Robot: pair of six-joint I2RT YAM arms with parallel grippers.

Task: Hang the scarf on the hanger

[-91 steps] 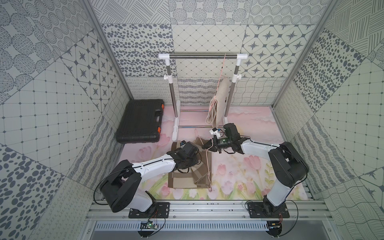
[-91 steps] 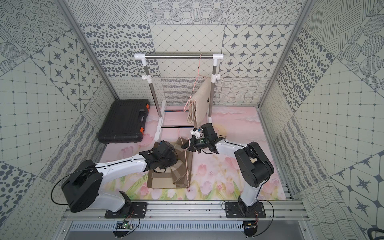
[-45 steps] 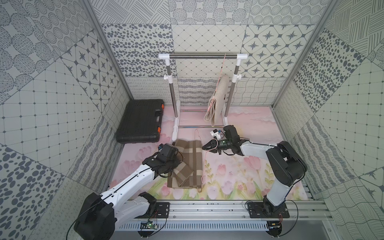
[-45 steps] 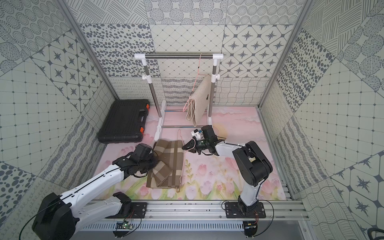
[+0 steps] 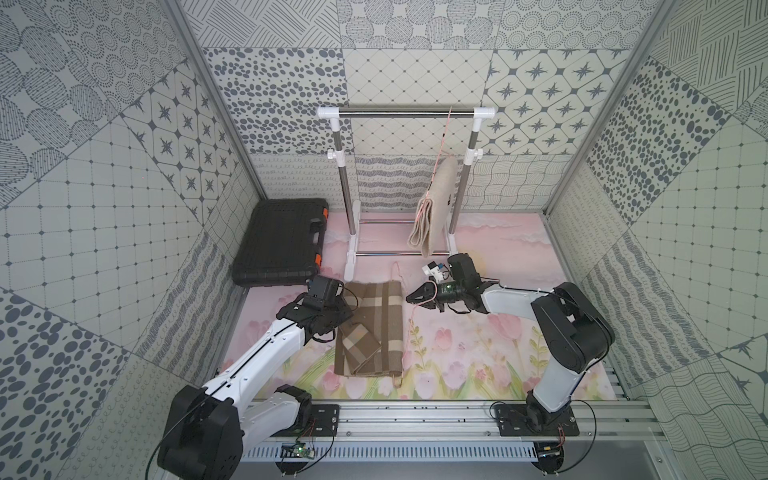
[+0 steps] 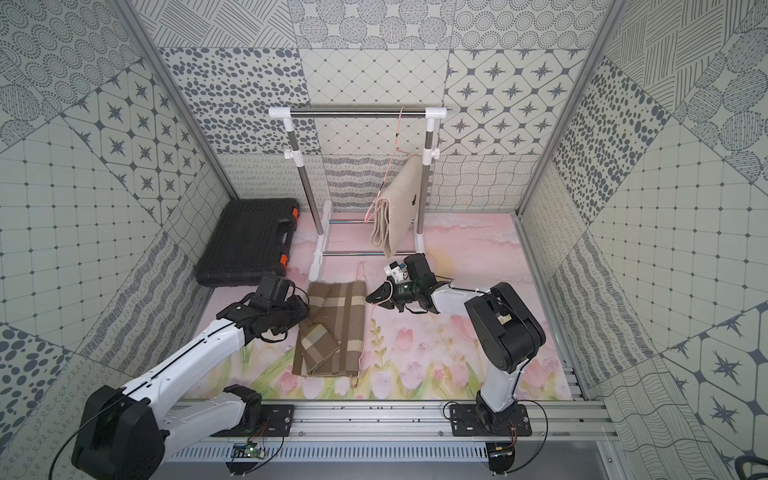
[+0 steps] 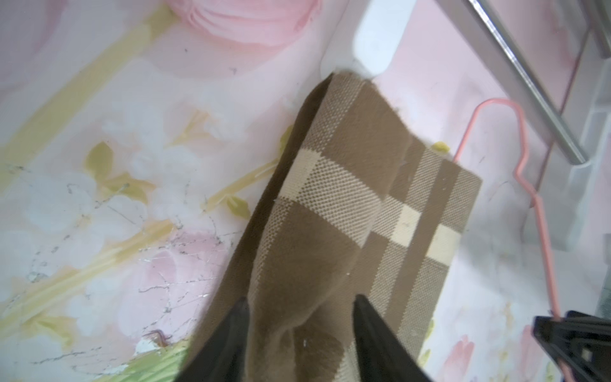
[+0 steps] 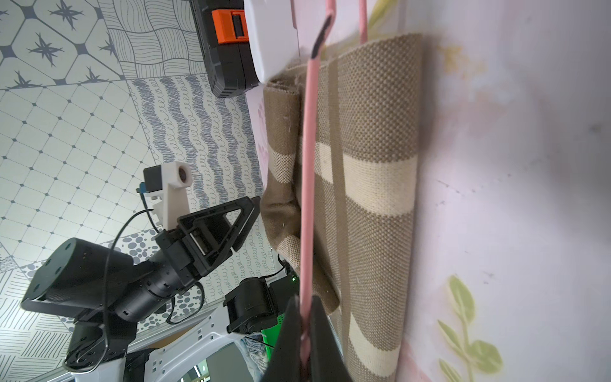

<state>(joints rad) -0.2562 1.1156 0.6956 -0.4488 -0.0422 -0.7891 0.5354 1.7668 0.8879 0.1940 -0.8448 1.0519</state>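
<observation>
The brown plaid scarf [image 5: 374, 332] [image 6: 332, 332] lies folded on the floral mat, with one corner doubled back on top. A pink wire hanger [image 5: 408, 332] [image 7: 542, 231] lies with it, its long wire along the scarf's right edge and its hook [image 5: 395, 270] at my right gripper. My right gripper [image 5: 409, 298] [image 8: 304, 304] is shut on the hanger wire [image 8: 307, 165] next to the scarf's far right corner. My left gripper [image 5: 347, 318] [image 7: 301, 299] sits at the scarf's left edge, jaws apart, with a raised fold of scarf [image 7: 297, 258] between them.
A white-and-steel clothes rack [image 5: 405, 111] stands at the back. A beige cloth [image 5: 434, 203] on a second pink hanger hangs from its bar. A black tool case [image 5: 278, 245] lies at the back left. Patterned walls close in on three sides.
My left arm drew back leftward from over the scarf's middle to its left edge, laying the scarf flat. Its jaws then opened. The right gripper stayed shut on the hanger.
</observation>
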